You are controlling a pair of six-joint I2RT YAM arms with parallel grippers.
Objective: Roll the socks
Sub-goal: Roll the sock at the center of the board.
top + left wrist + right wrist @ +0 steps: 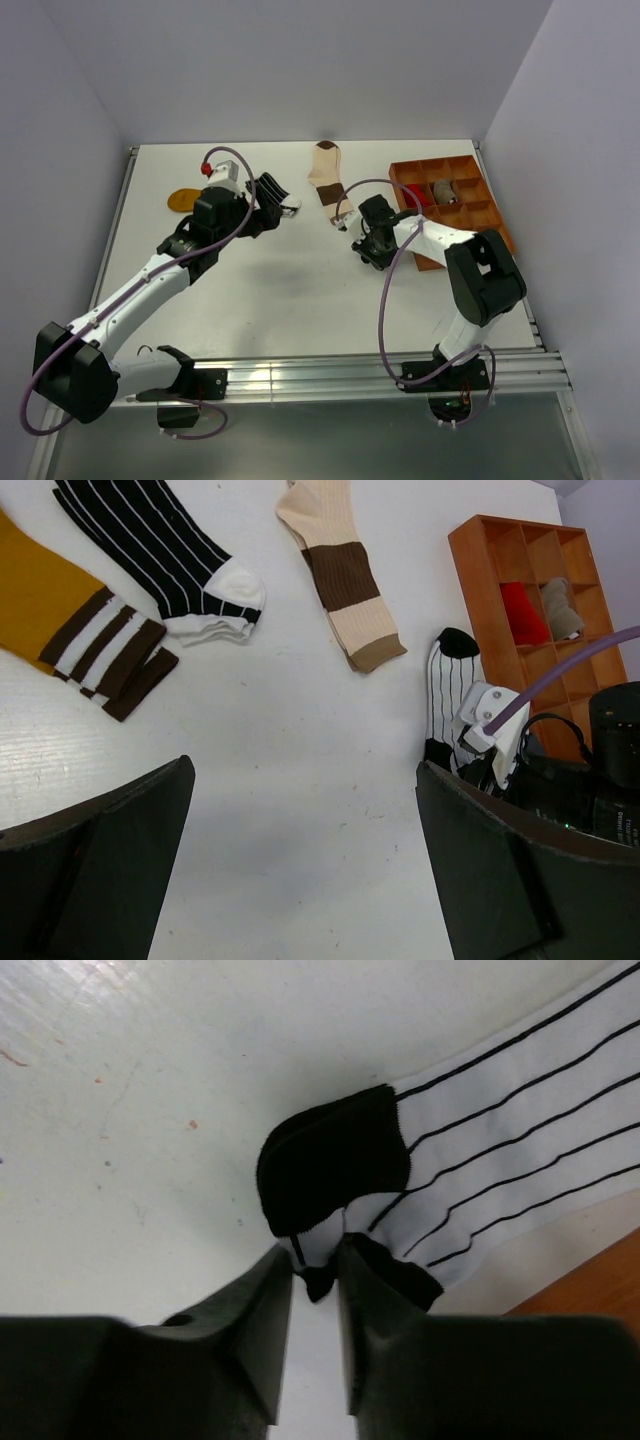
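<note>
Right claw (pixel 315 1258) tight on white striped sock (pixel 520 1130), orange tray (pixel 600 1285) beside.

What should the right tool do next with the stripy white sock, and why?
Probably lift that end slightly and curl it onto the stripes: the right tool pinches the stripy white sock, lying flat, beside its black toe.
</note>
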